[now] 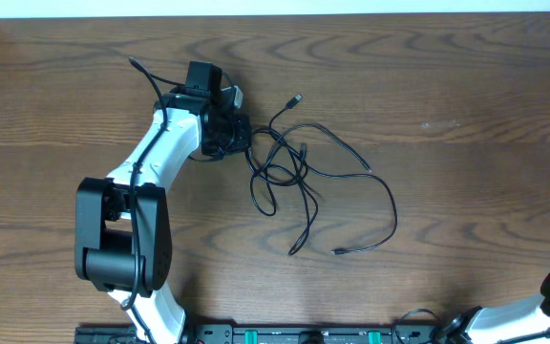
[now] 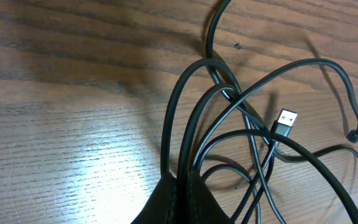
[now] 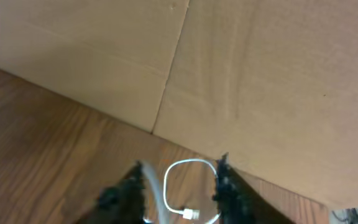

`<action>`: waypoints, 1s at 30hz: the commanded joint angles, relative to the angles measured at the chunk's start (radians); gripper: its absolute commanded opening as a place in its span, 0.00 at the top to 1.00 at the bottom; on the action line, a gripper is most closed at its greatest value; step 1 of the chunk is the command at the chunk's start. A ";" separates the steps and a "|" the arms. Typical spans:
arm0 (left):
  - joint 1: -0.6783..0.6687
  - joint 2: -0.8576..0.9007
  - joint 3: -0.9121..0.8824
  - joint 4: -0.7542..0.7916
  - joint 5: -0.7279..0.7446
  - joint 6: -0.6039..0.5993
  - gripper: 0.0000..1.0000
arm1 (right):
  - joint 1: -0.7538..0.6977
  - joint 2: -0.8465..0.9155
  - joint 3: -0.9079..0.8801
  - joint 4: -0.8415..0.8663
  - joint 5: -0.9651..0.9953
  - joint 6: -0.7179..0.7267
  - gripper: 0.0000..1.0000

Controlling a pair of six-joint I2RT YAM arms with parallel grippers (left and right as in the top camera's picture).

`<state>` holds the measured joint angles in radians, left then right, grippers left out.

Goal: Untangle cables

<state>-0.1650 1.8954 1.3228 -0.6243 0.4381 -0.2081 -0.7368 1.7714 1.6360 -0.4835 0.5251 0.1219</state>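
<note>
Left pincer (image 1: 244, 136) clamped on tangled black cables (image 1: 304, 177).
Tangle sprawls toward four o'clock from it. Only the right wrist view shows the right pincer (image 3: 180, 165), jaws apart, white cable (image 3: 188, 162) looped between.

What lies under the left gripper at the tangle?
Only black cables show, running under the left gripper; wrist view shows strands bunched at its tip. The pinch itself is covered.

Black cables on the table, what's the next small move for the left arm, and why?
Probably draw the left pincer slightly leftward, away from the pile. It is shut on several strands of the black cables, whose loops cross just beyond it near a USB plug, and the table is bare on that side, so a gentle pull might spread them.
</note>
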 commanded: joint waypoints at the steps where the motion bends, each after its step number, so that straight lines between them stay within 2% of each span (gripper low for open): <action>1: 0.000 -0.020 0.016 -0.003 -0.013 0.013 0.92 | -0.009 -0.001 0.004 -0.003 -0.028 -0.003 0.25; 3: 0.000 -0.020 0.016 -0.003 -0.013 0.013 0.92 | -0.012 -0.001 0.004 -0.003 -0.028 -0.003 0.19; 8: 0.000 -0.020 0.016 -0.003 -0.013 0.013 0.92 | -0.016 -0.001 0.004 -0.003 -0.047 -0.003 0.14; 12: 0.000 -0.020 0.016 -0.003 -0.013 0.013 0.92 | -0.016 -0.001 0.004 -0.035 -0.198 -0.009 0.05; 20: 0.000 -0.020 0.016 -0.003 -0.013 0.013 0.92 | -0.006 0.013 0.004 -0.134 -0.774 -0.082 0.02; 26: 0.000 -0.020 0.016 -0.003 0.019 0.013 0.92 | 0.057 0.089 0.003 -0.292 -0.903 -0.083 0.01; 30: -0.005 -0.020 0.016 0.006 0.022 0.013 0.92 | 0.152 0.166 0.003 -0.367 -0.915 -0.082 0.01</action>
<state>-0.1650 1.8954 1.3228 -0.6224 0.4461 -0.2085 -0.6540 1.8885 1.6371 -0.8196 -0.3256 0.0505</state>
